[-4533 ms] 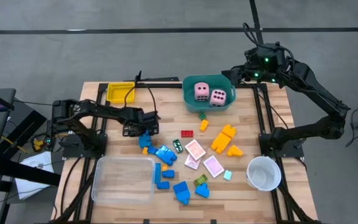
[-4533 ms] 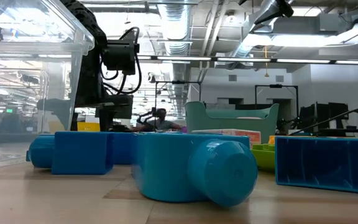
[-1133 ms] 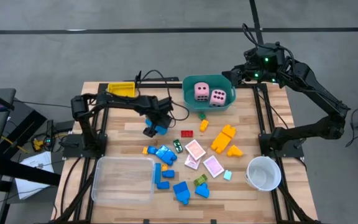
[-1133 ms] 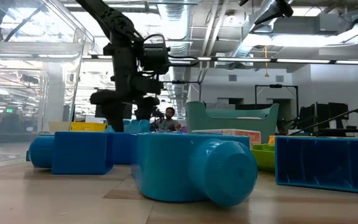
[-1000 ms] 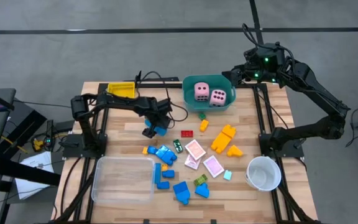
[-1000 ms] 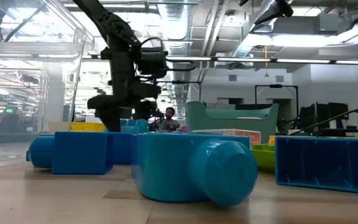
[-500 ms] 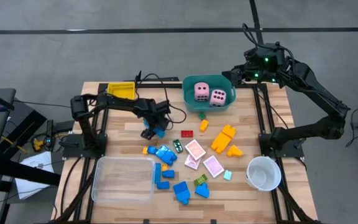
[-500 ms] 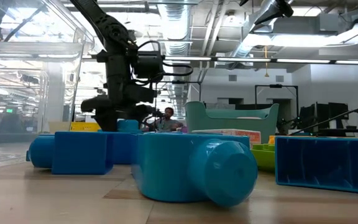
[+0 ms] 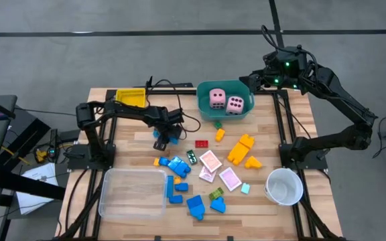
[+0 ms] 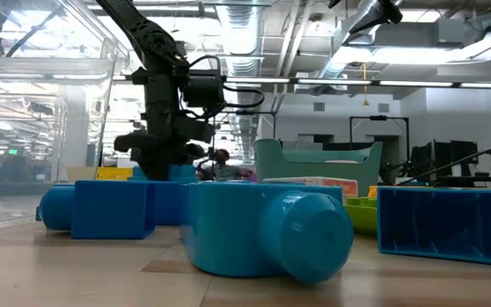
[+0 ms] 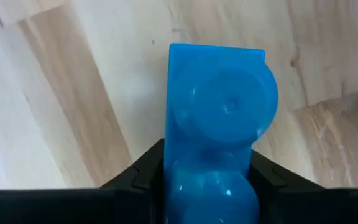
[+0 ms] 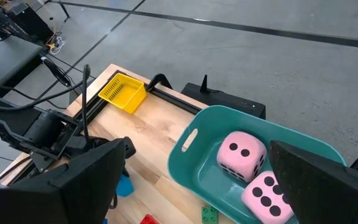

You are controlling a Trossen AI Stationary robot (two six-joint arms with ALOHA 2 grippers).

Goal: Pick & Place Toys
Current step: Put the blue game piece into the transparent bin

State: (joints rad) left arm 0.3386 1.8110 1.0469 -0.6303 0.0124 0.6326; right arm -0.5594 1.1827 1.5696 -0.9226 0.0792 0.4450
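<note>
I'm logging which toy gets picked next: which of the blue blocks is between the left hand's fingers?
The blue block lying alone on the bare wood toward the yellow tray, apart from the blue cluster by the clear tray; the left hand straddles it.

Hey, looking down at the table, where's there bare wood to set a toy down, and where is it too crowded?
Bare wood lies between the yellow tray and the teal tub, and along the right edge above the white cup. The clear tray is empty. The middle is crowded with blocks and cards.

Wooden table [image 9: 126, 124] with toys and tubs
Blocks [image 9: 241, 148], cards [image 9: 210, 161], teal tub [image 9: 206, 110], clear tray [image 9: 133, 193], yellow tray [image 9: 129, 99], cup [image 9: 285, 186].
</note>
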